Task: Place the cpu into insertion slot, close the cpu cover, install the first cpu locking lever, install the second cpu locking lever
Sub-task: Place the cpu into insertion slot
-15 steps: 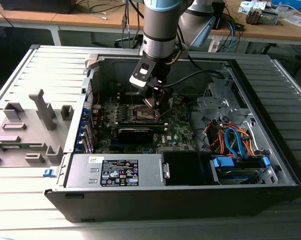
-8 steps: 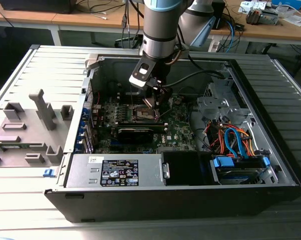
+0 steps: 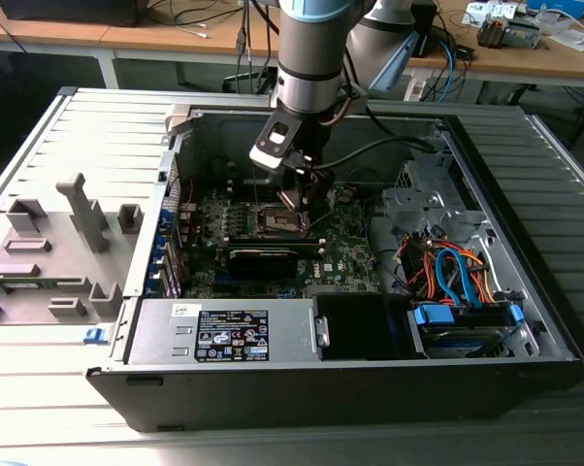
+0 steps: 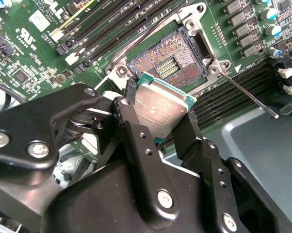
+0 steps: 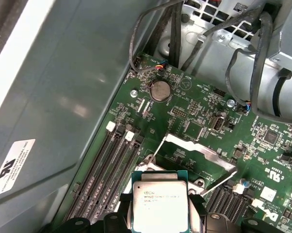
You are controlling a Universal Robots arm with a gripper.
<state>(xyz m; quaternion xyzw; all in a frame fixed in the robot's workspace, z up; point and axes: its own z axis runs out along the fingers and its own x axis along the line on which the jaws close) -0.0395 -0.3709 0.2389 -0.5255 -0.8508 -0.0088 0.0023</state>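
My gripper is shut on the cpu, a silver-topped square chip with green edges, held by two opposite sides between the black fingers. The chip hangs tilted just beside and above the insertion slot, whose brownish-gold pin field lies bare. In the first wrist view the cpu sits in front of the cpu cover, which stands open. Two thin locking levers stick out, unlatched. In the exterior view the gripper hovers over the slot inside the open case.
Long black memory slots flank the socket. A power supply box lies at the case's front, a drive cage with orange and blue cables on the exterior view's right. A grey fixture block sits outside, left of the case.
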